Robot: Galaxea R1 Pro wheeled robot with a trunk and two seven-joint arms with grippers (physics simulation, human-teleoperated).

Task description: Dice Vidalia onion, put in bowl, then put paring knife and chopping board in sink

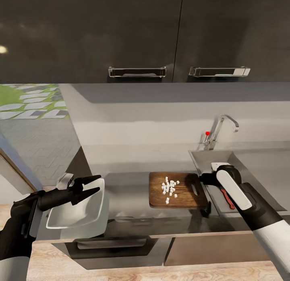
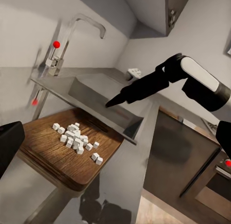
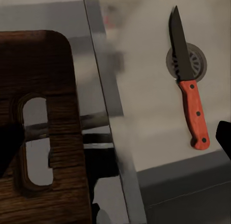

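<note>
Head view. Chopping board [image 1: 177, 190] lay on the countertop [image 1: 129, 200], its slot-handle end toward the sink [image 1: 201, 157]. Diced onion [image 1: 169, 187] sat in a loose heap near the board's middle, none of it yet in the bowl [image 1: 78, 210]. Your left gripper [image 1: 86, 187] hovered open above the bowl, holding nothing, the bowl standing on the countertop and well apart from the board. Your right gripper [image 1: 204, 178] sat at the board's handle end, over the sink edge; from here you could not tell how its jaws stood. A red sliver of the paring knife [image 1: 228, 199] showed in the basin beside your right forearm.

Left wrist view. Board [image 2: 62, 151] and dice [image 2: 77, 141] lay below the tap [image 2: 72, 36], with your right gripper [image 2: 118, 101] pointing down toward the board's far end, fingers wide open.

Right wrist view. Knife [image 3: 188, 84] lay flat in the sink, blade across the drain [image 3: 187, 62], so that part of the task looked done. Board's slot [image 3: 33, 137] was right beside the basin edge.

Judgement: the dice still needed moving. You would have done well to bring the bowl just beside the board's edge and low, then tip or sweep slowly so cubes did not scatter over the counter or into the sink
</note>
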